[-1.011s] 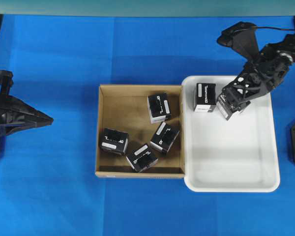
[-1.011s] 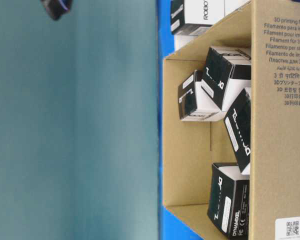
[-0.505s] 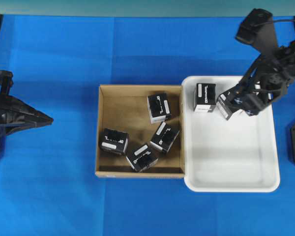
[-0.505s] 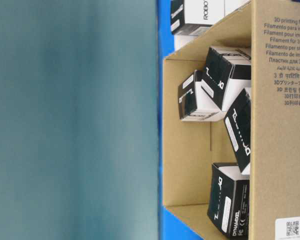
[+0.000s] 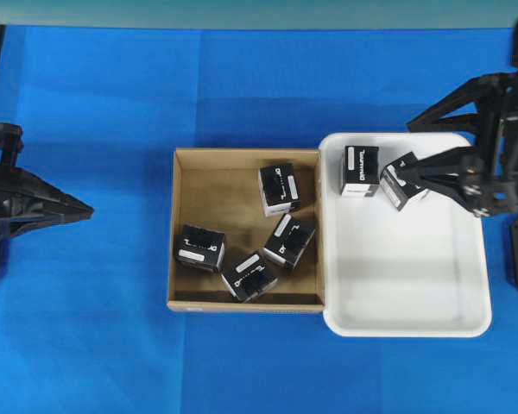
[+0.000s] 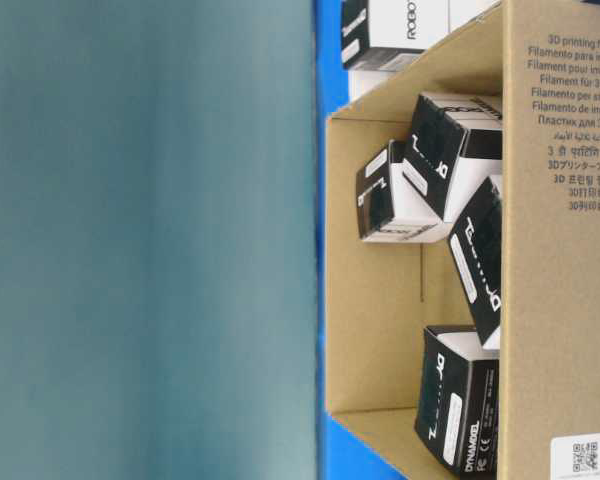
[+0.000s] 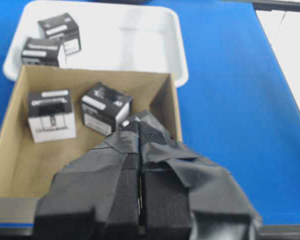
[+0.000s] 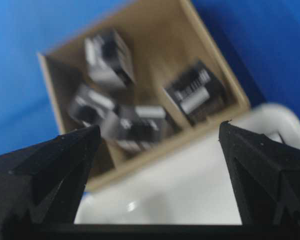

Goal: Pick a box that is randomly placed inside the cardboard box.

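We see a blue table (image 5: pixel 112 302) filling the overhead frame. Right of centre lies a white tray (image 5: pixel 414 323), its left wall touching the right wall of the cardboard box (image 5: pixel 180 233), which sits at centre.

Inside the cardboard box we count 4 black boxes: 1 at upper right (image 5: pixel 279 189), 1 at right centre (image 5: pixel 289 241), 1 at lower centre (image 5: pixel 249 276), and 1 at lower left (image 5: pixel 199 247). All 4 lie at different angles on the brown floor, the lower 3 close together. In the tray's upper left corner stand 2 more black boxes, 1 upright (image 5: pixel 360 170) and a tilted 1 (image 5: pixel 403 180) just beside it.

The right gripper (image 5: pixel 414 147) hangs at the right edge of the overhead frame, above the tray's upper right part, its jaws spread wide with nothing between them; 1 finger (image 5: pixel 445 168) reaches toward the tilted box. The wrist view confirms the wide gap.

The left gripper (image 5: pixel 88 208) rests at the left edge, well apart from the cardboard box, its jaws pressed together and holding nothing, as the left wrist view shows.
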Action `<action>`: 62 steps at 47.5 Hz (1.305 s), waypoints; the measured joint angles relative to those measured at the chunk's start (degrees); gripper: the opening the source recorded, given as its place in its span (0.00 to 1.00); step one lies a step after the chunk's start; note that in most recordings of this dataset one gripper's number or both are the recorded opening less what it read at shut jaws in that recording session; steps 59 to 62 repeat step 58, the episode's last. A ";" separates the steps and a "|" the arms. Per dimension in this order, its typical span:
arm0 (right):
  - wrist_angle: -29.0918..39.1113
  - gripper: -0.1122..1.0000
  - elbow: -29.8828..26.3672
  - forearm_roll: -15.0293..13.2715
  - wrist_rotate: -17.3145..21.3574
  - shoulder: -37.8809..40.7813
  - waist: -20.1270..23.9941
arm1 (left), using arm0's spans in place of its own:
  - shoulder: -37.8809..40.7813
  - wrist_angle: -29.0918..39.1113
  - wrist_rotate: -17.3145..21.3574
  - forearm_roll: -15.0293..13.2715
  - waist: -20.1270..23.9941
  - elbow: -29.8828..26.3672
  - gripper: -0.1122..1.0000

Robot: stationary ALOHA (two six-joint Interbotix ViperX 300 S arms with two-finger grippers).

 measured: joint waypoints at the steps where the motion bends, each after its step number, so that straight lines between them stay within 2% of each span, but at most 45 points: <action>1: -0.70 0.98 0.26 -0.18 0.00 -0.53 0.26 | -0.09 -0.09 0.00 0.09 0.00 0.00 0.04; 16: -6.42 0.98 2.55 -5.10 -0.18 -5.10 6.77 | -0.09 0.00 0.00 0.00 0.00 0.00 0.04; 22: -10.28 0.98 3.08 -7.47 -2.11 -6.33 9.93 | -0.09 0.00 0.00 0.00 0.00 0.00 0.04; 32: -12.92 0.98 3.87 -7.73 -5.01 -6.86 11.95 | -0.18 0.00 -0.26 0.00 0.00 0.00 0.04; 42: -12.92 0.97 6.42 -7.82 -4.92 -7.56 12.74 | -0.26 0.00 -1.23 0.00 0.00 0.00 0.04; 62: -12.30 0.96 11.43 -7.73 -4.66 -14.59 12.83 | -1.14 -0.97 -1.23 0.09 0.00 0.00 0.04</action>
